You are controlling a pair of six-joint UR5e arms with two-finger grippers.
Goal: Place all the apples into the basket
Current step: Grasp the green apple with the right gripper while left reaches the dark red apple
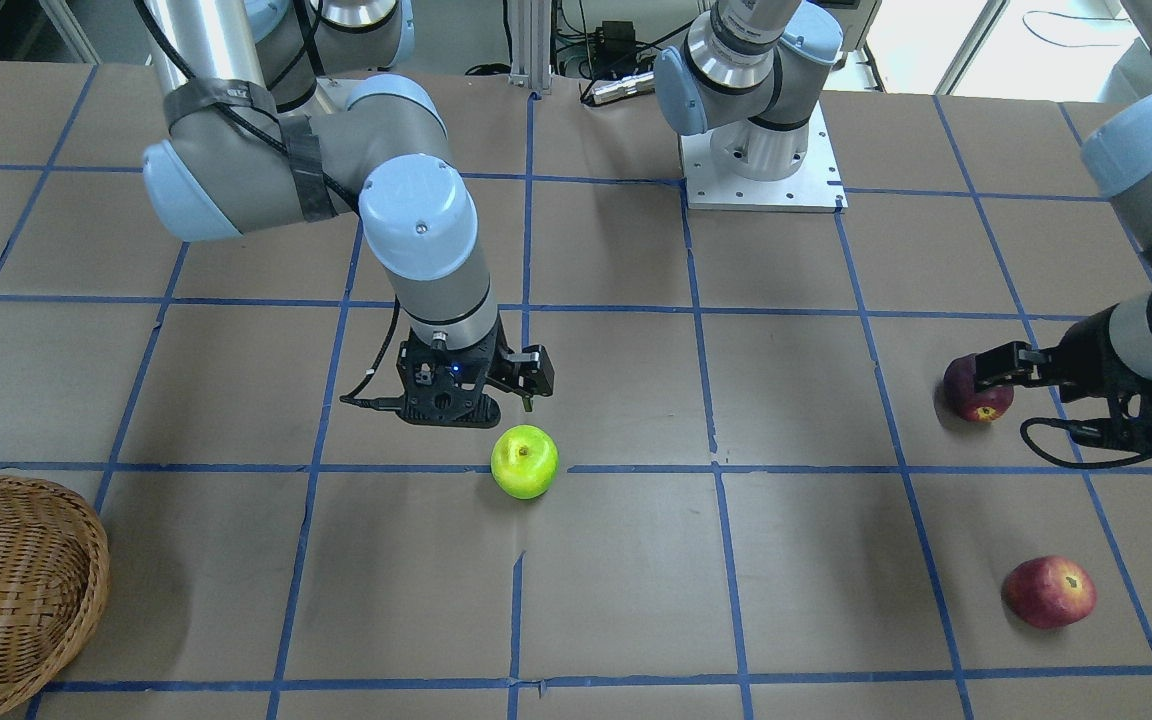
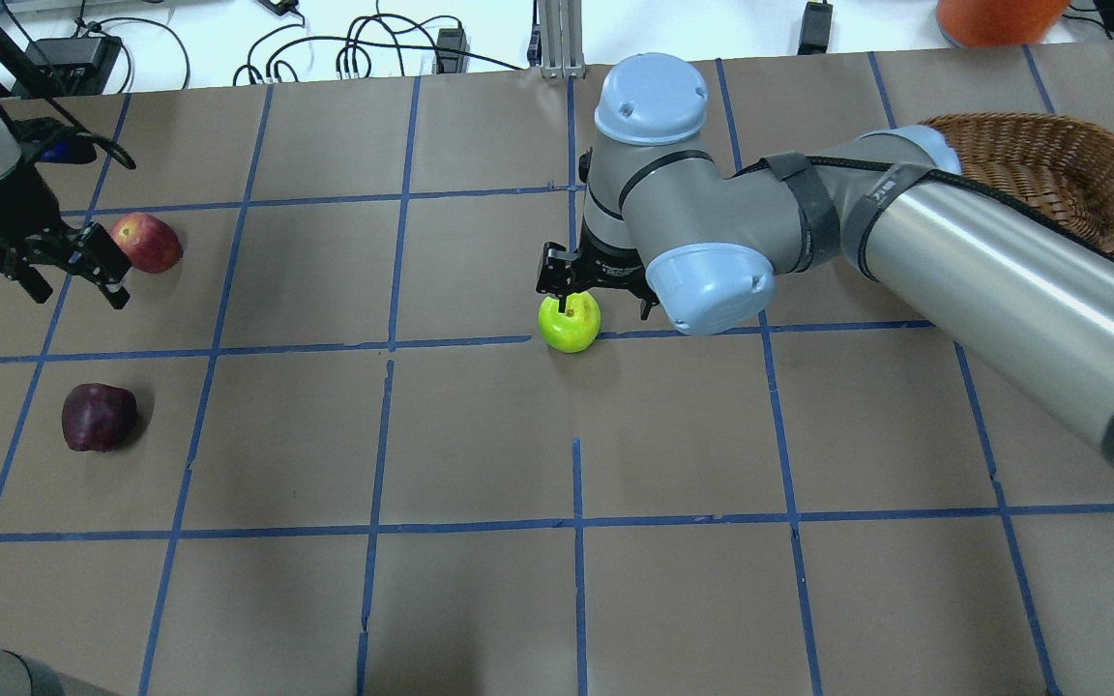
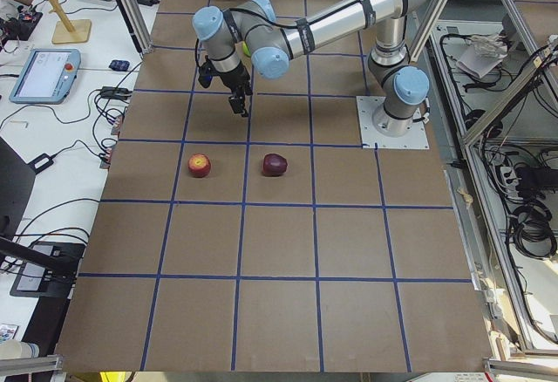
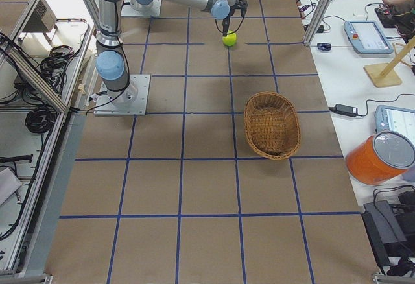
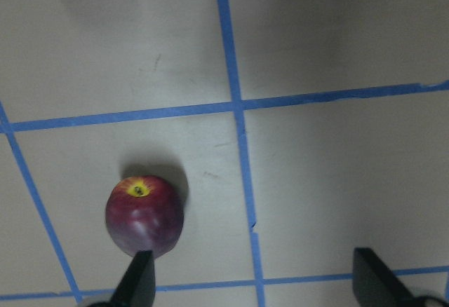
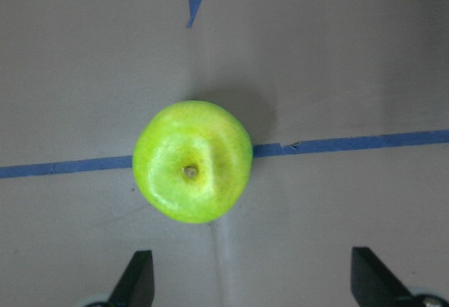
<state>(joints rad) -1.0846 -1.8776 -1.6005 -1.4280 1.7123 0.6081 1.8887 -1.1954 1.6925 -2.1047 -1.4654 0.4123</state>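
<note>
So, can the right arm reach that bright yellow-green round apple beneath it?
Probably yes: the right gripper hangs open above the yellow-green apple with nothing between them, though the apple sits off-centre between the jaws, so a small shift may be needed.

Glossy green apple (image 6: 191, 161) ahead of the right gripper's (image 6: 251, 282) 2 matt black fingers (image 6: 137, 279); rough wicker basket (image 4: 272, 125); matt paper tabletop (image 2: 480, 435).

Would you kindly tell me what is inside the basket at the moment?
No apple inside the basket: the right-side view shows its whole woven floor bare. The green apple, red apple and maroon apple lie on the table. Overhead, the right arm covers part of it.
</note>
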